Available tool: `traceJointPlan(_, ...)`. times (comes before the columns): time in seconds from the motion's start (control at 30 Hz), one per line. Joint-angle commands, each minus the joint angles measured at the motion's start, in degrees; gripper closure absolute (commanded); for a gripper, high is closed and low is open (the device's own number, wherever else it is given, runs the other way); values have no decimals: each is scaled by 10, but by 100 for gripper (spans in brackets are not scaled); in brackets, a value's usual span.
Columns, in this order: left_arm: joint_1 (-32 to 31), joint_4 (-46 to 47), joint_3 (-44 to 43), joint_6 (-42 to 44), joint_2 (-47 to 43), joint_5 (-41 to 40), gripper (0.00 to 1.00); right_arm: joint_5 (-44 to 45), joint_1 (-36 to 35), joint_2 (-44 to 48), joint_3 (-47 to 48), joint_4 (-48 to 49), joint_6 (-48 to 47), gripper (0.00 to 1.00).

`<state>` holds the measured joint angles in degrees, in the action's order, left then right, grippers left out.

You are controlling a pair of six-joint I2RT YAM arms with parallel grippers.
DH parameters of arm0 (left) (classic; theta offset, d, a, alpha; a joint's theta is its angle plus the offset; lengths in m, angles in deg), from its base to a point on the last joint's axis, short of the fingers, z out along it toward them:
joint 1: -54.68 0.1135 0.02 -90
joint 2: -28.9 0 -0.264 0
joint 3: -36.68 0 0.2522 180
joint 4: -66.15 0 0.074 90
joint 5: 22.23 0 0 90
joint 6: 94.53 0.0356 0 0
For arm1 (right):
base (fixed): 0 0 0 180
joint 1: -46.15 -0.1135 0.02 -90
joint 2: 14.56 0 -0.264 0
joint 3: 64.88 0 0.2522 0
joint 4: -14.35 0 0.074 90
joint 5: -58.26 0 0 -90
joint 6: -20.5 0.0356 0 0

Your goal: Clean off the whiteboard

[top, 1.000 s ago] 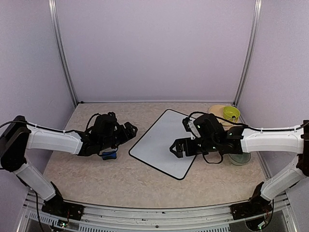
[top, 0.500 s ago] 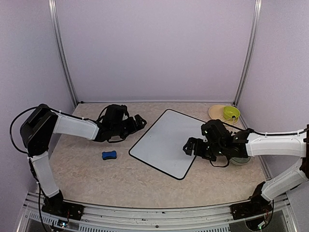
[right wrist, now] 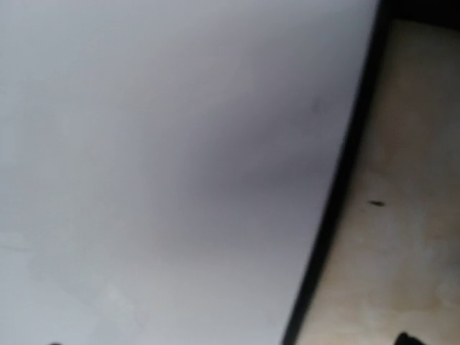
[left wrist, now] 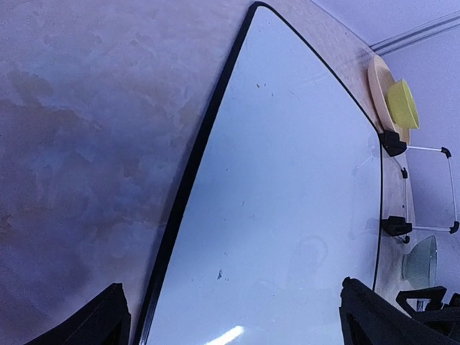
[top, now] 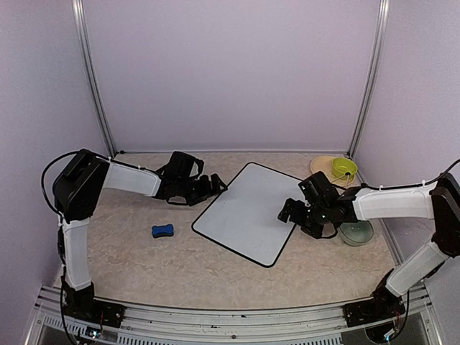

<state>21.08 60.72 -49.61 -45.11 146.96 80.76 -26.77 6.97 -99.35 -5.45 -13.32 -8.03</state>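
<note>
We find the whiteboard (top: 248,212) flat on the table (top: 215,280), turned cornerwise; left of it, well apart, lies a small block (top: 162,231); behind its right corner sits a plate (top: 320,164) with a bowl (top: 344,169) on it; a second bowl (top: 357,233) stands to the board's right; between plate and that bowl, just beside the board, we see a wire stand (left wrist: 393,143); the left gripper (top: 215,185) hangs by the board's far left edge, the right gripper (top: 287,213) over its right edge.

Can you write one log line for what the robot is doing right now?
whiteboard: flat, no writing seen | left gripper: open, empty | right gripper: open, empty | blue eraser: on table, unheld
</note>
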Motion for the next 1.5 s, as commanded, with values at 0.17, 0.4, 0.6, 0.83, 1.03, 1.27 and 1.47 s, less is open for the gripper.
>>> traceJointPlan(0.17,16,-137,-101,92,67,92,1,-32,9,-102,84,-27,54,2)
traceJointPlan(0.4,25,-205,-152,134,100,115,1,-50,8,-171,148,-83,78,2)
traceJointPlan(0.6,28,-266,-207,191,136,139,1,-43,9,-158,117,-84,107,2)
traceJointPlan(0.83,22,-360,-296,264,186,138,1,-25,10,-128,102,-114,115,3)
traceJointPlan(1.03,11,-460,-392,338,223,118,1,-15,10,-83,62,-109,135,3)
traceJointPlan(1.27,1,-561,-471,416,272,101,1,-13,14,-129,87,-116,129,5)
traceJointPlan(1.47,-14,-591,-492,405,294,130,1,7,16,-197,144,-116,105,10)
